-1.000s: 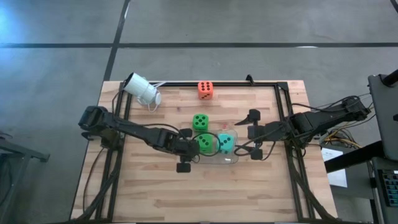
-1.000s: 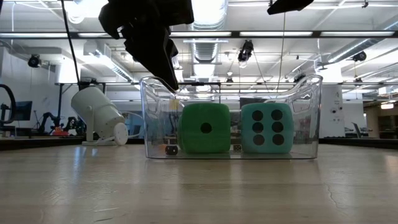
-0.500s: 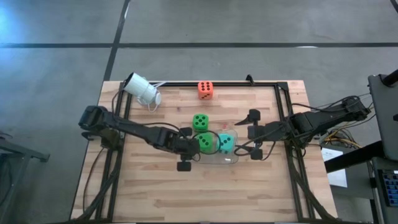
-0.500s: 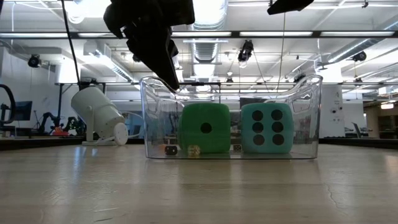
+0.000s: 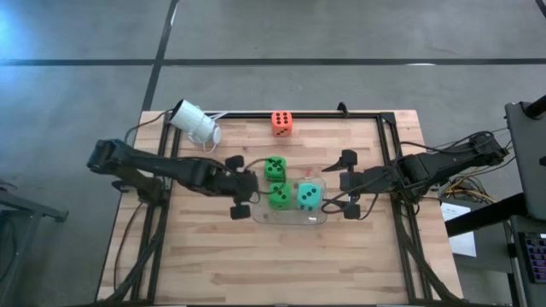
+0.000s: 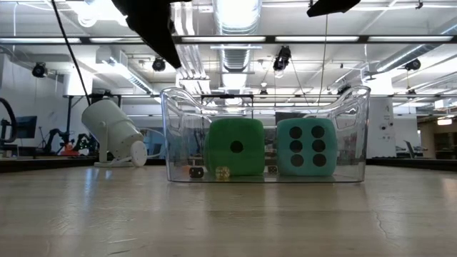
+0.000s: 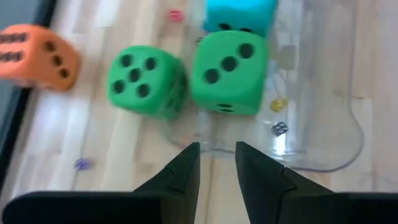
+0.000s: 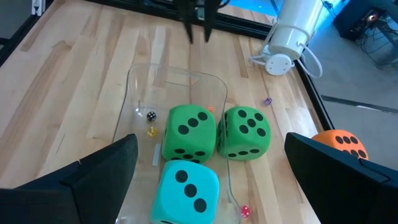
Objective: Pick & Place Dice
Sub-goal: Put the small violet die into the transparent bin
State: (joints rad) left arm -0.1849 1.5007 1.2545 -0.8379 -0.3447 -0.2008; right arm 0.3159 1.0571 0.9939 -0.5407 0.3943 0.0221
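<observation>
A clear container [image 5: 317,217] near the table's middle holds a green die [image 5: 279,196] and a teal die [image 5: 308,196], side by side on its floor. A second green die [image 5: 274,168] sits on the wood just beyond the container's far wall. An orange die [image 5: 282,123] lies near the far edge. My left gripper [image 7: 217,152] hangs above the table left of the container. Its fingers stand a narrow gap apart with nothing between them. My right gripper [image 5: 346,184] waits wide open and empty at the container's right.
A white cylindrical camera [image 5: 194,122] lies at the far left corner with its cable. Tiny loose dice sit in the container [image 6: 223,173] and on the wood [image 7: 81,164]. A black frame [image 5: 367,114] borders the table's far and side edges. The near half is bare wood.
My left gripper has risen from the container's left rim and drawn back toward the table's left edge, mostly in the last half second. The green die and the teal die stay where they were in the container.
</observation>
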